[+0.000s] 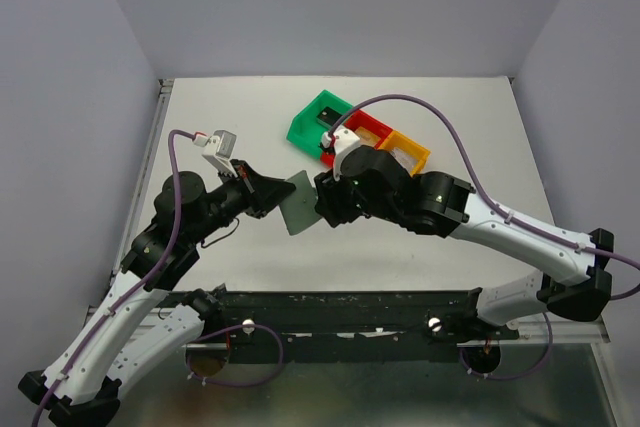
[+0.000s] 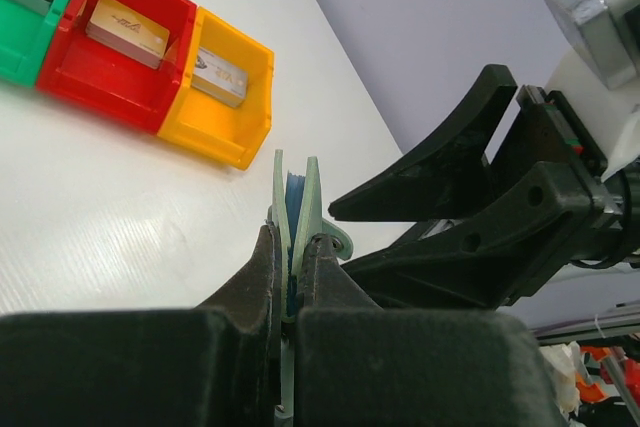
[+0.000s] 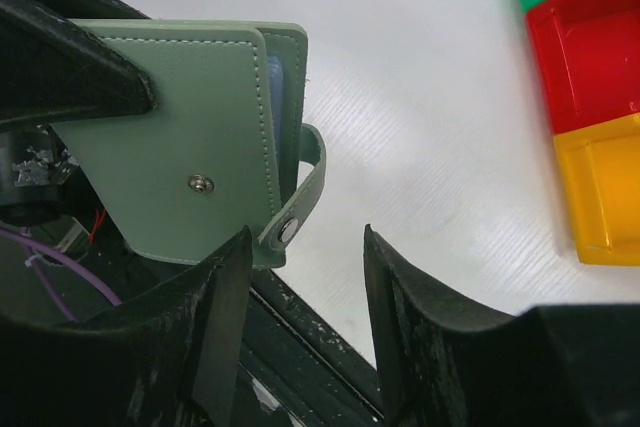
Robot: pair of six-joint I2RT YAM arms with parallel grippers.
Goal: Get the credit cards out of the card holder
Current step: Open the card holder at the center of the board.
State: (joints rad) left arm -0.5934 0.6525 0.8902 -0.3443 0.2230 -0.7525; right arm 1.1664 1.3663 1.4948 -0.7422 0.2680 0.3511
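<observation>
The card holder [image 1: 298,203], a grey-green folded wallet, hangs above the table between the two arms. My left gripper [image 2: 293,252] is shut on its left edge, and I see the card holder [image 2: 312,197] edge-on with a blue edge showing between its panels. My right gripper [image 3: 305,245] stands open just below the card holder [image 3: 180,127], with the snap strap [image 3: 298,209] beside its left finger and nothing gripped. A tan-gold card [image 2: 125,32] lies in the red bin [image 2: 75,77]. A silver-grey card [image 2: 220,75] lies in the orange bin [image 2: 235,132].
A green bin [image 1: 318,119], a red bin [image 1: 368,131] and an orange bin [image 1: 408,152] stand in a row at the back right, behind my right arm. The green bin holds a dark flat thing. The black rail [image 1: 330,307] runs along the near edge.
</observation>
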